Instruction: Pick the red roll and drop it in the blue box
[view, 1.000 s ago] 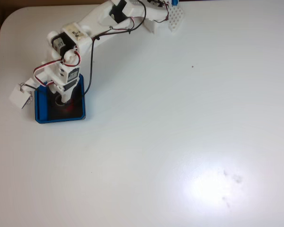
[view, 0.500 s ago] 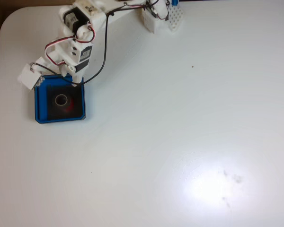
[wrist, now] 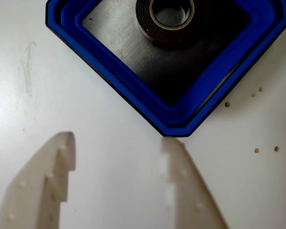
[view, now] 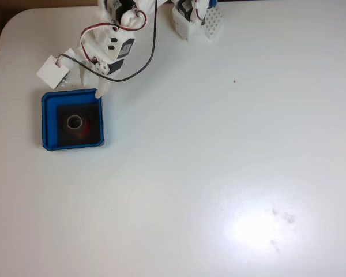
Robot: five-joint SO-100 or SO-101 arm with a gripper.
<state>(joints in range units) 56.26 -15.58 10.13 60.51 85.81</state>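
Part open: gripper (wrist: 119,138), two pale fingers (wrist: 47,181) parted with bare table showing between them in the wrist view; nothing held, nothing touched.
Position, wrist view: fingertips just short of the near corner of the box (wrist: 109,71); the right finger's tip lies close beside that corner, contact not clear.
Position, fixed view: gripper (view: 95,83) hangs over the box's upper right corner, at the rim's outer edge; arm runs up to the top edge of the picture.

Box (view: 46,118): blue, square, rounded corners, thick rim, black floor; stands on the white table (view: 219,150) near its left side.
Contents: one roll (view: 76,123), lying flat on the floor, hollow core up. In the wrist view the roll (wrist: 148,24) shows a dark outer side and a pale ring round the core, cut by the top edge of the picture. In the fixed view a red patch shows at its right side. Roll sits clear of the rim on all sides visible.

Table surface, wrist view: a few small brown specks (wrist: 257,150) to the right of the box.
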